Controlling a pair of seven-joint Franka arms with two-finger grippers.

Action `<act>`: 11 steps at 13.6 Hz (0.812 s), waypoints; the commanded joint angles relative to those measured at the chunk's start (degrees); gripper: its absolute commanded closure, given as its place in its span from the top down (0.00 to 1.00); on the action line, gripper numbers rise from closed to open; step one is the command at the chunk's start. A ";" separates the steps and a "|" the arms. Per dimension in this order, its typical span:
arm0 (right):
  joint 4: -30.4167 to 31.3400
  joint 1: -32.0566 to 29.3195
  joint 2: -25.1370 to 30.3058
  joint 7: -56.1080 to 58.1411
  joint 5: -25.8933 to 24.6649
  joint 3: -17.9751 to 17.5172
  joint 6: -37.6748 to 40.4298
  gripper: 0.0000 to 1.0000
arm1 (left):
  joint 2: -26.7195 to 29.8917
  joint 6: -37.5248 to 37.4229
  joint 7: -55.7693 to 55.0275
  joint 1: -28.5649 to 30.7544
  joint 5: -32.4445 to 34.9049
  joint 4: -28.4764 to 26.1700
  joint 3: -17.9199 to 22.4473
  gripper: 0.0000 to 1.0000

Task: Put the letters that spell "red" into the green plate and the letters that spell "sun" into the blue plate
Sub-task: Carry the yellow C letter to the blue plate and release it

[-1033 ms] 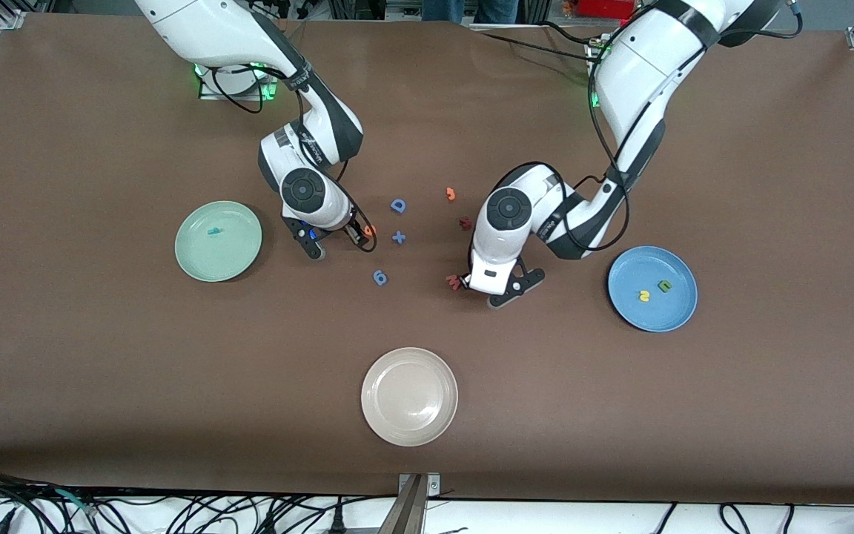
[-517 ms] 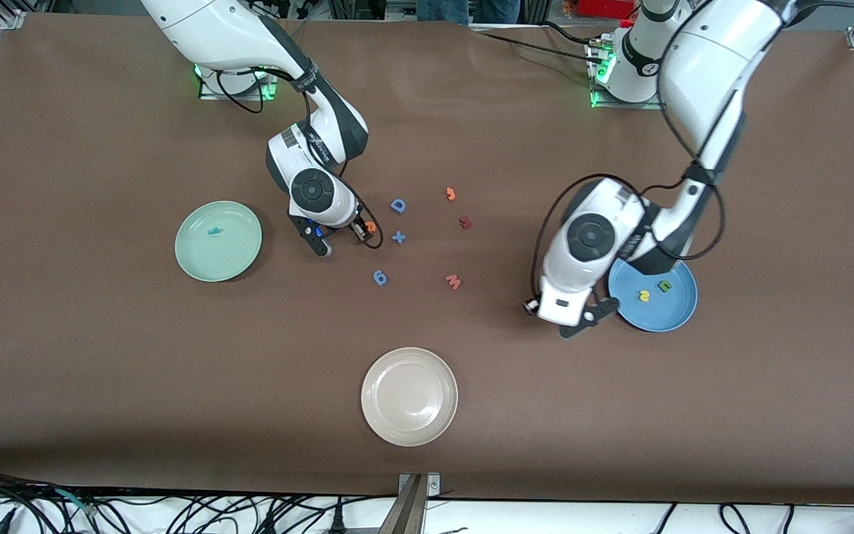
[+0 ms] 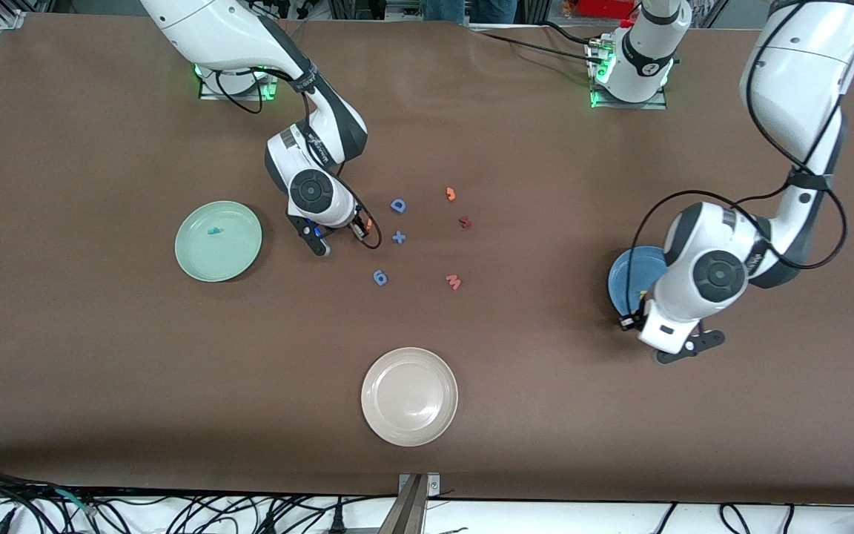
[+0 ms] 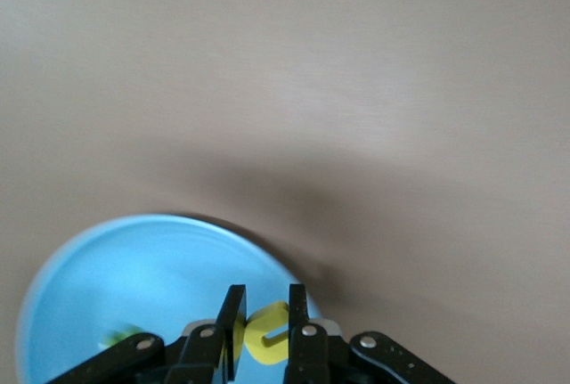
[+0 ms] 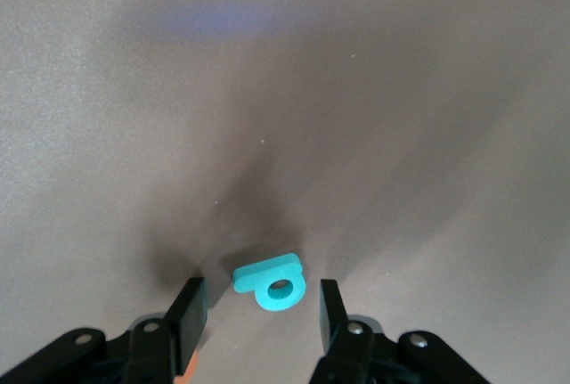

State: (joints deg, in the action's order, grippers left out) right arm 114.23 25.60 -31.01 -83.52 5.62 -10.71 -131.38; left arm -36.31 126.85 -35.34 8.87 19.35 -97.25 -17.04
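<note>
**Over the blue plate's rim: a yellow letter carried in**

Between the closed fingers of the left gripper (image 4: 266, 293) a small yellow foam letter (image 4: 267, 335) is pinched; its flat, matte, rounded shape is seen edge-on, so which letter it is cannot be told. The gripper is held over the rim of the blue plate (image 4: 134, 268), a smooth, round, medium-blue dish in the lower part of the left wrist view. A second earlier this gripper was at the middle of the table beside the pink "W" (image 3: 454, 281).

Low over the brown table (image 3: 101, 371), in the upper middle of the front view, the right gripper (image 5: 258, 290) is set with its fingers apart on either side of the teal "d" (image 5: 272, 281), a flat letter with a round hole, not yet touched. The orange "e" (image 3: 369, 222) is seen just beside that gripper. The gap between its fingers has been narrowed since a second ago.

A teal "r" (image 3: 213, 231) lies in the pale green plate (image 3: 218, 259).
</note>
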 commanded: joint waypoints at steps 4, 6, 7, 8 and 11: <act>1.25 0.24 0.78 -0.33 0.80 0.17 0.95 0.58 | 9.05 -0.28 4.40 1.06 1.40 -11.55 1.66 1.00; 1.78 0.24 0.78 -0.06 0.71 0.25 0.95 0.48 | 9.24 -0.29 4.31 0.97 0.87 -11.12 1.66 1.00; 1.96 0.24 0.78 0.02 0.71 0.26 0.95 0.45 | 9.94 -0.20 4.40 0.97 0.78 -11.03 1.66 1.00; 1.96 0.24 0.78 0.11 0.54 0.26 0.86 0.42 | 11.25 -0.20 4.83 0.97 0.52 -11.29 1.75 1.00; 2.13 0.24 0.60 0.11 0.10 0.26 0.69 0.42 | 15.55 -0.46 15.52 0.97 -6.57 -14.00 2.71 1.00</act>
State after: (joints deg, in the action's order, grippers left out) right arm 114.49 25.60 -30.96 -83.51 5.61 -10.71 -130.98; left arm -25.83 126.73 -27.01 9.74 17.15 -107.09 -15.29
